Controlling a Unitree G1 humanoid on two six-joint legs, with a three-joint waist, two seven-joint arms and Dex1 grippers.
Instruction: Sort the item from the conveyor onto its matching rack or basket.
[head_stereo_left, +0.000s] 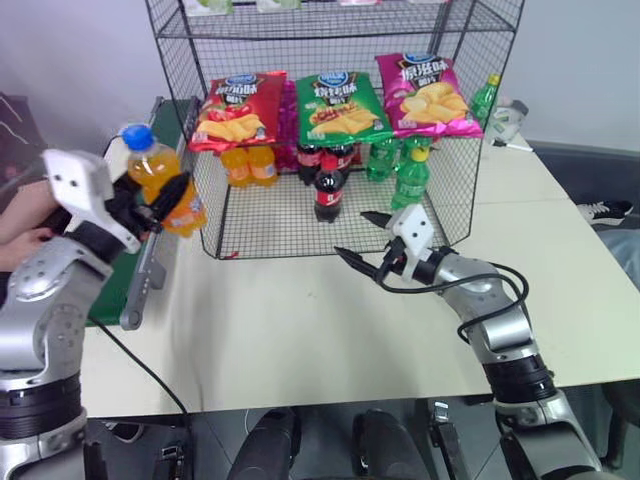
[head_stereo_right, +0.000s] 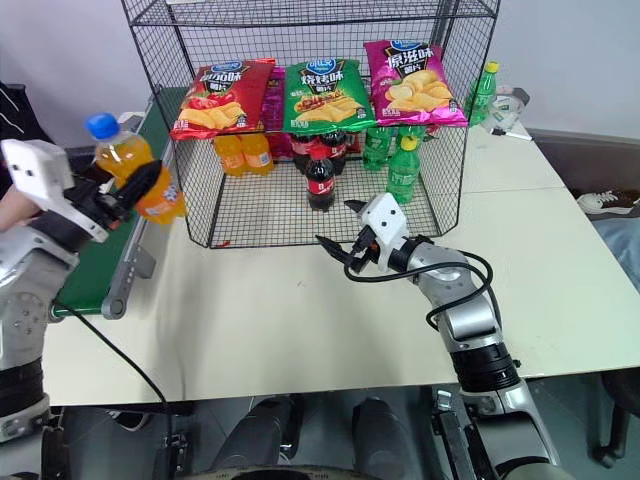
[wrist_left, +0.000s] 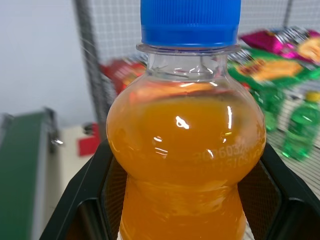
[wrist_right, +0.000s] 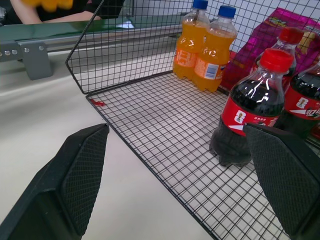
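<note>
Carry step: your left gripper has its fingers clamped on the orange soda bottle, lifted at left above the conveyor. Next, swing it into the rack beside the two orange bottles; mind the mesh edge. Right gripper idles at centre, fingers apart, near the cola bottle.

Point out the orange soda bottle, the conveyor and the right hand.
orange soda bottle (head_stereo_left: 160, 172), left eye view, on its orange body.
conveyor (head_stereo_right: 88, 268), right eye view, on the green belt.
right hand (head_stereo_left: 360, 238), left eye view, between its fingertips.
</note>
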